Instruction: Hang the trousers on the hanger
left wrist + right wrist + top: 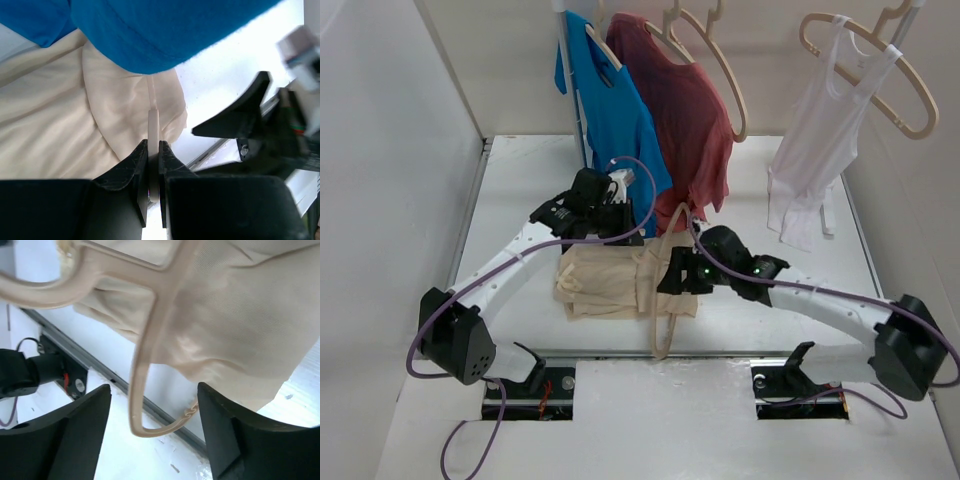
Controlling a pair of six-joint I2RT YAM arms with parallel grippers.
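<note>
No legible text, label or number anywhere

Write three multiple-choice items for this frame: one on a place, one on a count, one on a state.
1. Where are the trousers?
A. Folded on the table
B. Hung on the rail
C. In a basket

2. How many garments hang at the back?
A. One
B. Three
C. Five

3. The right gripper is:
A. Shut on the trousers
B. Shut on a sock
C. Open

Key:
1 A: they lie folded on the table between the arms.
2 B: a blue T-shirt, a red T-shirt and a white vest hang there.
3 C: its fingers stand apart on either side of one end of the hanger.
</note>
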